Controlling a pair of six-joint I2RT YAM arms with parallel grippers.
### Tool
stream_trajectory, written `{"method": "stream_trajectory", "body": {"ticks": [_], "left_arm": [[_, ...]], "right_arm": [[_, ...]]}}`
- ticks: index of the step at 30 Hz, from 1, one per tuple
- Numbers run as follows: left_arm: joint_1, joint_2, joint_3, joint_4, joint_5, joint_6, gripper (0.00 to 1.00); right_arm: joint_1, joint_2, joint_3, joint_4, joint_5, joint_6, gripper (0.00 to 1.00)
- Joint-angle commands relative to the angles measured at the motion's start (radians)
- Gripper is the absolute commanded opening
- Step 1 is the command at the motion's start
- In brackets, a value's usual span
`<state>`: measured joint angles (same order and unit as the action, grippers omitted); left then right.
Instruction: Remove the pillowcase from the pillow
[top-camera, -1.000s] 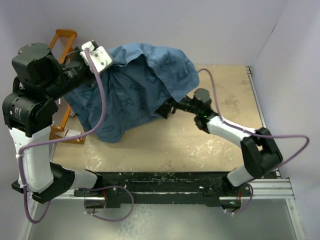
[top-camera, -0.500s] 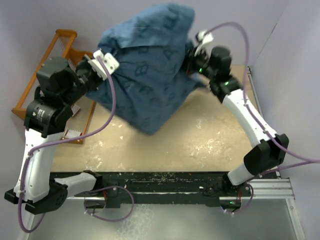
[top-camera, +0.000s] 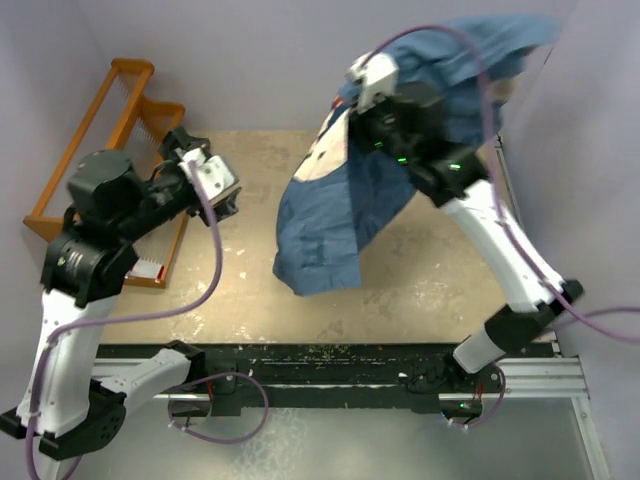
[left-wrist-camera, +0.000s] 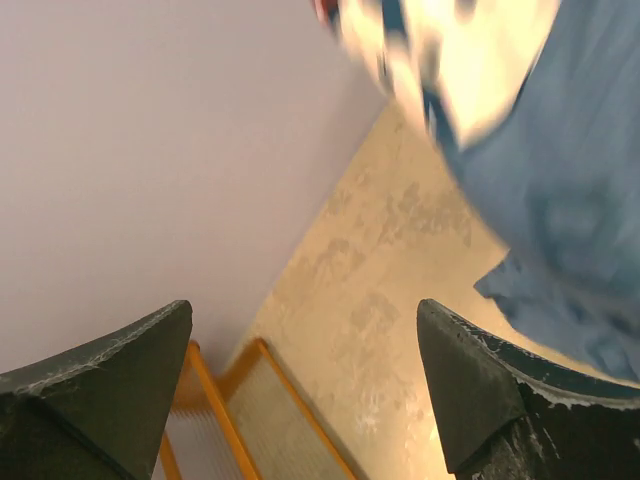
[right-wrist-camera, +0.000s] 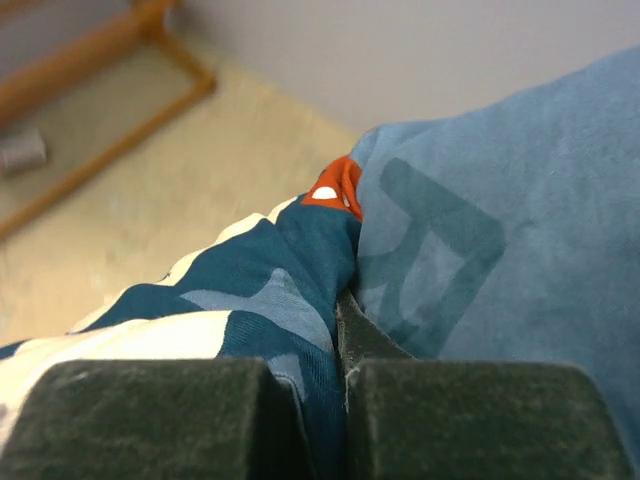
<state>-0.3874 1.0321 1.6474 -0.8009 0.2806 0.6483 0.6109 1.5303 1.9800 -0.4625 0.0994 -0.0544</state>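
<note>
The slate-blue pillowcase (top-camera: 350, 210) hangs in the air over the table's right half, from high at the back right down to a low corner near the middle. My right gripper (right-wrist-camera: 343, 350) is shut on a fold of it, beside a red bow and a white and dark-blue print (right-wrist-camera: 250, 290). My left gripper (top-camera: 228, 198) is open and empty, left of the cloth and apart from it. In the left wrist view its fingertips (left-wrist-camera: 150, 360) stand wide, with the pillowcase (left-wrist-camera: 570, 200) at the right. The pillow is hidden.
An orange wooden rack (top-camera: 110, 130) leans at the table's left edge, close under my left arm, and the rack (left-wrist-camera: 230, 400) shows between the left fingers. Pale walls close the back and right side. The beige tabletop (top-camera: 430, 280) lies below the cloth.
My left gripper let go of the pillowcase and opened. My right gripper shut on the cloth and swung it up and to the right, off the left side.
</note>
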Motion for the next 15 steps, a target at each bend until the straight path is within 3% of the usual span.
{"method": "stream_trajectory", "body": {"ticks": [1, 7, 11, 15], "left_arm": [[0.002, -0.036, 0.016, 0.001, 0.134, 0.008, 0.96], [0.002, -0.006, -0.175, -0.04, 0.219, -0.103, 0.96], [0.001, 0.021, -0.293, 0.087, 0.133, -0.188, 0.96], [0.003, 0.104, -0.311, 0.138, 0.049, -0.254, 0.96]], "right_arm": [[0.114, 0.142, -0.083, 0.036, -0.023, 0.02, 0.0], [0.233, 0.279, -0.137, 0.061, 0.036, 0.065, 0.0], [0.242, 0.302, -0.11, 0.063, 0.034, 0.167, 0.0], [0.242, 0.256, -0.116, 0.123, 0.047, 0.27, 0.0]]}}
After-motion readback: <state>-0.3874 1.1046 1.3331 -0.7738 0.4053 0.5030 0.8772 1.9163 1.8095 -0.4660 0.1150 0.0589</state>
